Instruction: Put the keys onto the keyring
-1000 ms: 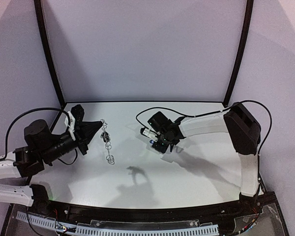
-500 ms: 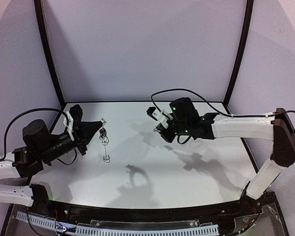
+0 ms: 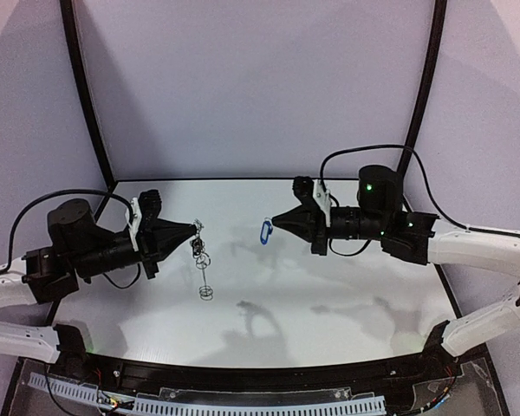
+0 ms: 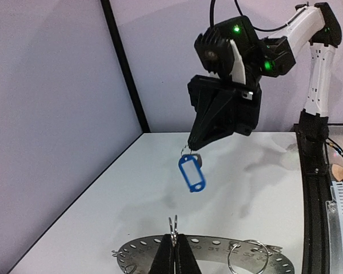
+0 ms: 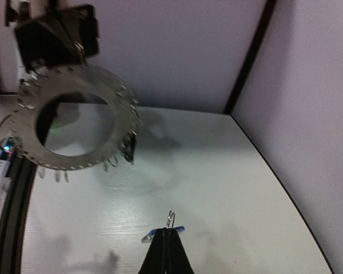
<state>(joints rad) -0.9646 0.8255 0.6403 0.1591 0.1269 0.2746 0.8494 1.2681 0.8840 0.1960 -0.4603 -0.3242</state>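
The left tool (image 3: 194, 230) is closed on the rim of the keyring (image 3: 203, 262) and holds it in the air above the bench (image 3: 347, 290). From the top view the disc shows almost edge-on, hanging down from the tool's tip. In the left wrist view the tool pinches tight at the disc's edge, with a wire loop (image 4: 172, 224) standing up from its tip. The grey disc with its rows of small holes spreads to both sides of the tip. The right wrist view shows the keyring face-on at the upper left, with its large round hole open and silver loops dangling along the lower rim. A small dark piece (image 5: 128, 149) hangs there too; whether it is a key I cannot tell. The right tool (image 3: 276, 223) is closed on the small ring of the blue-tag key (image 3: 266, 230). The tag hangs tilted just below the tool's tip, clear of the bench. The two tools point at each other with their tips apart. The key is between them, close to the right tool and not touching the keyring.
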